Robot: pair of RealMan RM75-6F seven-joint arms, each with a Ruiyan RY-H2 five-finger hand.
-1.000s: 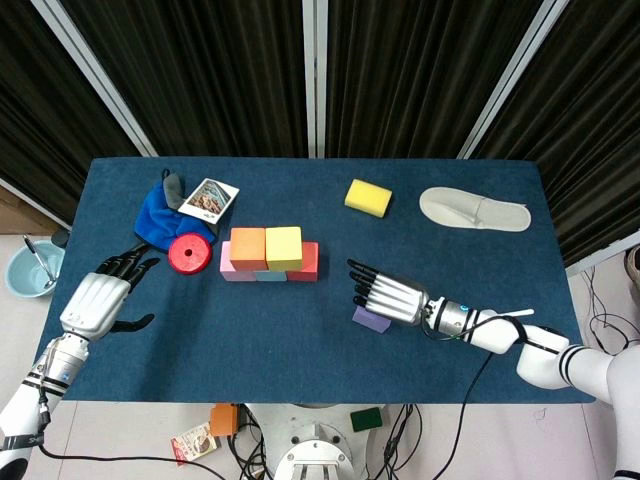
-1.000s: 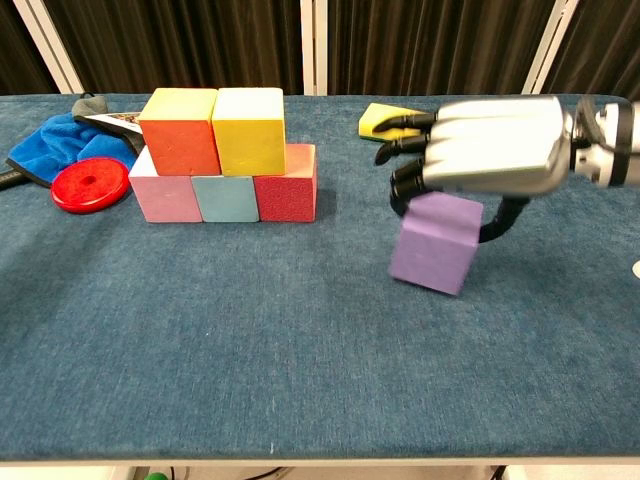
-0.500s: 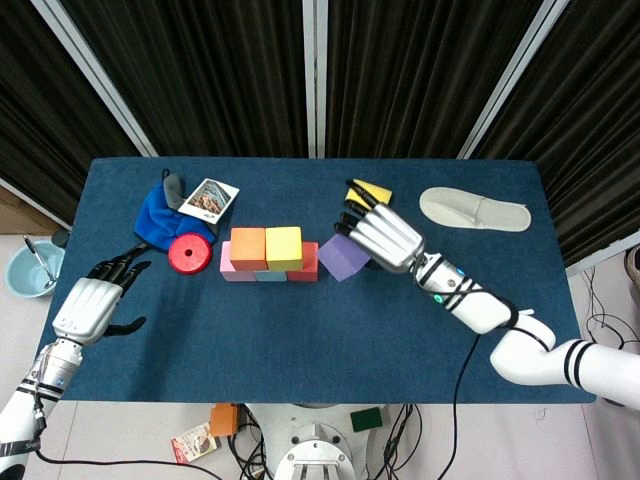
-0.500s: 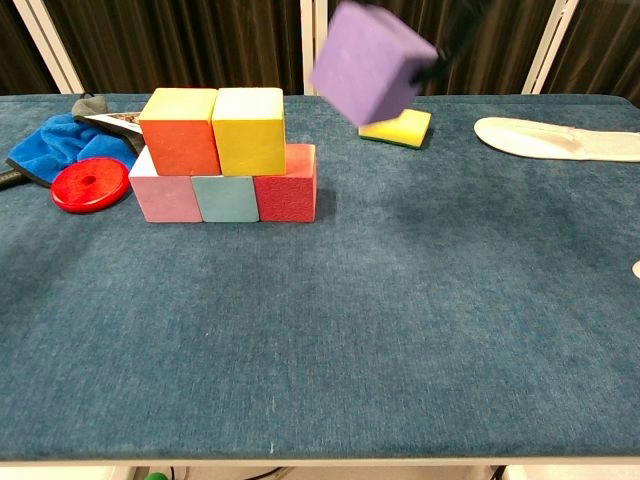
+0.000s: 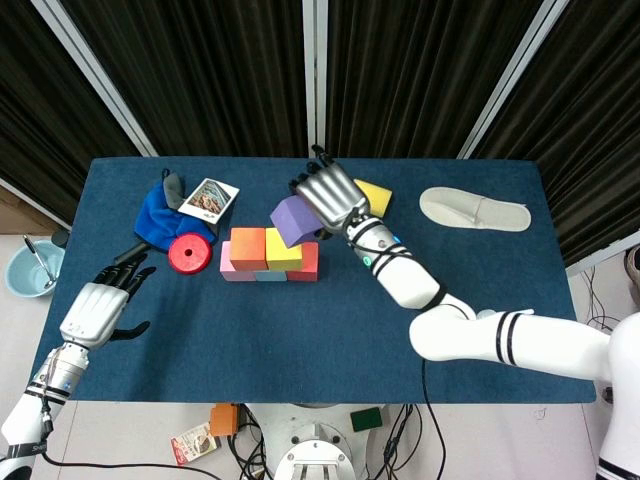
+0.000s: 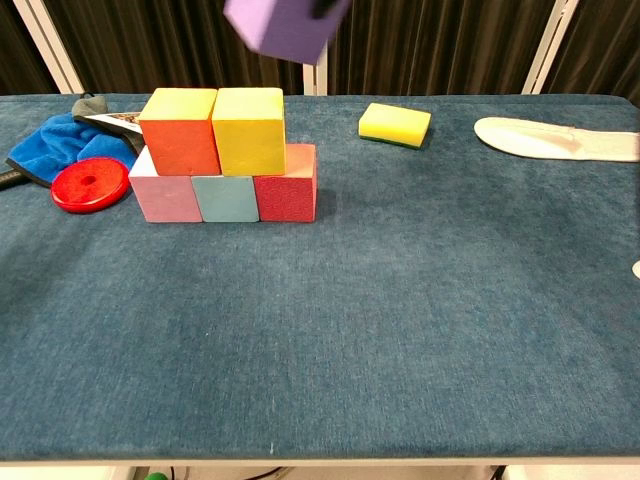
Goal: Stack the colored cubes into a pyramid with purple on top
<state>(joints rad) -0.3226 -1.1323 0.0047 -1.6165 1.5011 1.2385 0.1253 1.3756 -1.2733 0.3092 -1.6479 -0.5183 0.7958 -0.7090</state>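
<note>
On the blue table a pink cube (image 6: 165, 196), a teal cube (image 6: 226, 197) and a red cube (image 6: 288, 183) form a row. An orange cube (image 6: 179, 131) and a yellow cube (image 6: 249, 130) sit on top of them. My right hand (image 5: 330, 195) holds the purple cube (image 5: 292, 220) in the air, above the yellow cube and slightly to its right. In the chest view only the purple cube (image 6: 286, 26) shows at the top edge. My left hand (image 5: 97, 308) hovers open at the table's near left corner, holding nothing.
A red disc (image 5: 190, 254), a blue cloth (image 5: 158, 217) and a small photo card (image 5: 208, 198) lie left of the stack. A yellow sponge (image 5: 376, 195) and a white slipper (image 5: 474, 210) lie at the back right. A bowl (image 5: 28, 270) stands off the table's left edge.
My right hand lifted the purple cube from the table's front and carried it up and left, to above the stack. My left hand shifted only slightly.
</note>
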